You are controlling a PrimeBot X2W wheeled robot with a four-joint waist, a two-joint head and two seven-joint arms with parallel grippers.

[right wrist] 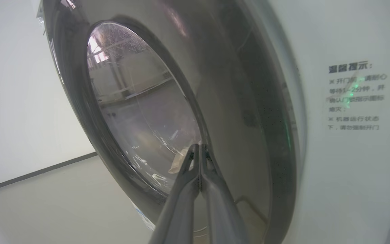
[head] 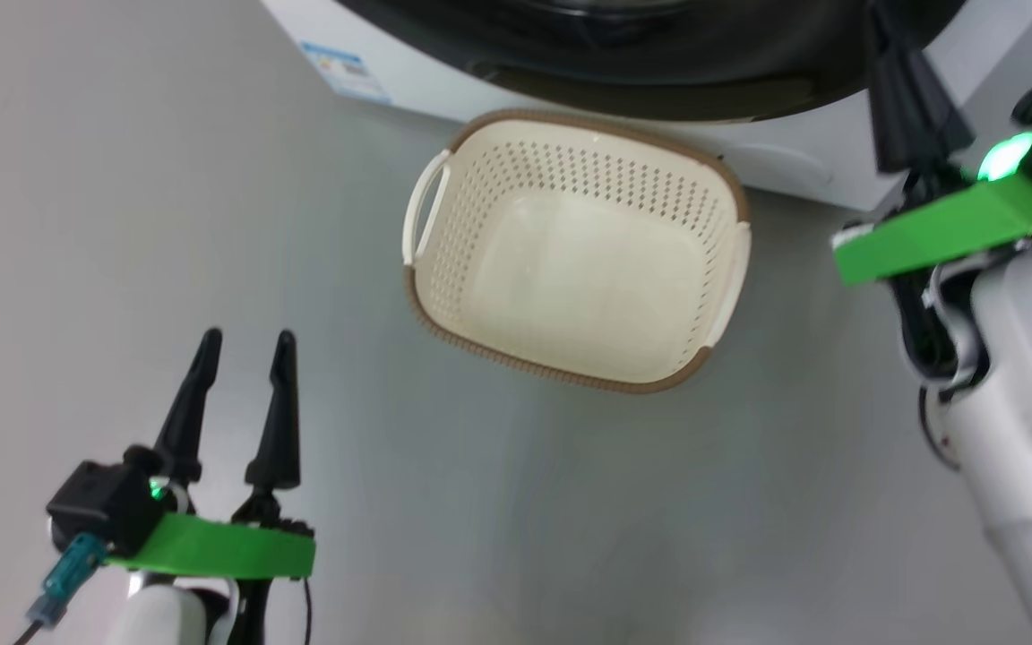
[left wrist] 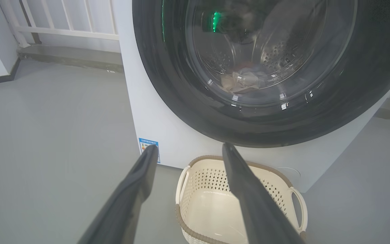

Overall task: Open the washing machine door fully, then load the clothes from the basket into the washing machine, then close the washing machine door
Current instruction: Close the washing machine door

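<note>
The washing machine (left wrist: pixel 168 112) stands white in front of me, and the washing machine door (left wrist: pixel 317 112) with its glossy black rim lies flat against its front. A small bundle of clothes (left wrist: pixel 245 79) shows through the glass, inside the steel drum. On the floor below the door, the cream basket (head: pixel 480 206) has nothing in it. My left gripper (head: pixel 243 345) hangs open at the lower left, well short of the basket (left wrist: pixel 201 179). In the right wrist view, my right gripper (right wrist: pixel 198 145) is shut, its tips against the door (right wrist: pixel 242 84) where the black rim meets the glass.
A blue label sticker (left wrist: pixel 149 147) sits low on the washer's left front. A printed notice (right wrist: pixel 355 96) is on the white panel beside the door. A white railing (left wrist: pixel 66 20) and a low step stand behind, to the left. Grey floor (head: pixel 167 224) spreads left of the basket.
</note>
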